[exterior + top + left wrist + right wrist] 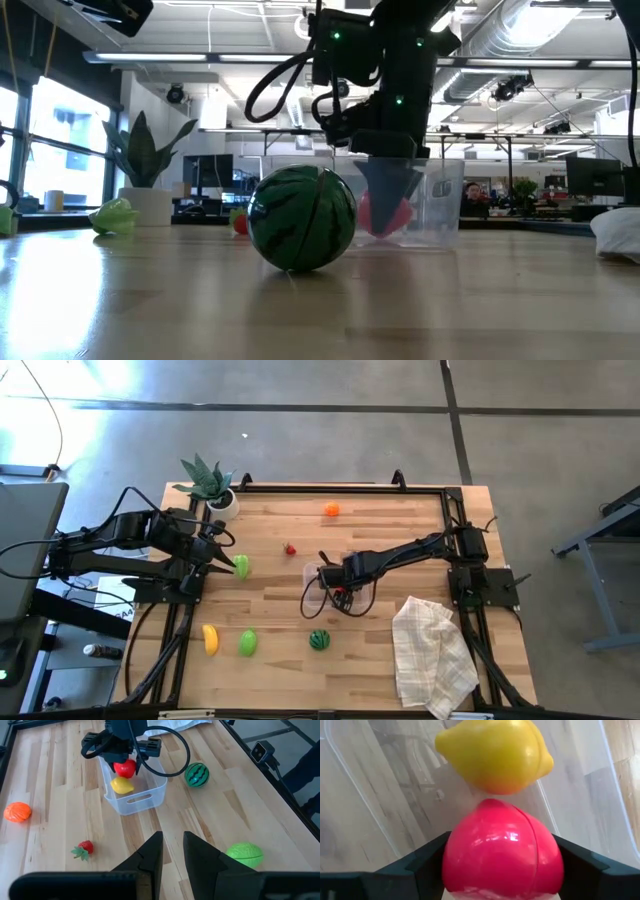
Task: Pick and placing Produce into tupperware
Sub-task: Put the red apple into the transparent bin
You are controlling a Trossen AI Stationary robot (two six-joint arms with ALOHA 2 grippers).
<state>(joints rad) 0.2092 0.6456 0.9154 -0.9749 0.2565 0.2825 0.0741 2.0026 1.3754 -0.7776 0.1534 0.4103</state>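
A: Nearest the front edge of the desk (400,560), what lies on the wood planks?

B: A curved yellow banana (210,639), a ridged green piece (247,643) and the round striped watermelon (319,640). A crumpled checked cloth (430,650) lies off to the right.

A: And mid-desk?

B: The clear, round-cornered tupperware (131,790) stands there. A smooth yellow lemon (495,752) is inside it. The right end effector (328,575) is over the tub, its dark fingers spread around a glossy red pepper (502,852) that sits between them, just beside the lemon.

A: The left arm?

B: The left end effector (228,563) is at the desk's left side, its two fingers almost pressed together with only a narrow gap and nothing between them. Another green piece (242,566) lies just beside it.

A: Farther back?

B: A tiny strawberry (290,548), then a bumpy orange (331,510), and a spiky potted plant (212,485) at the far left corner.
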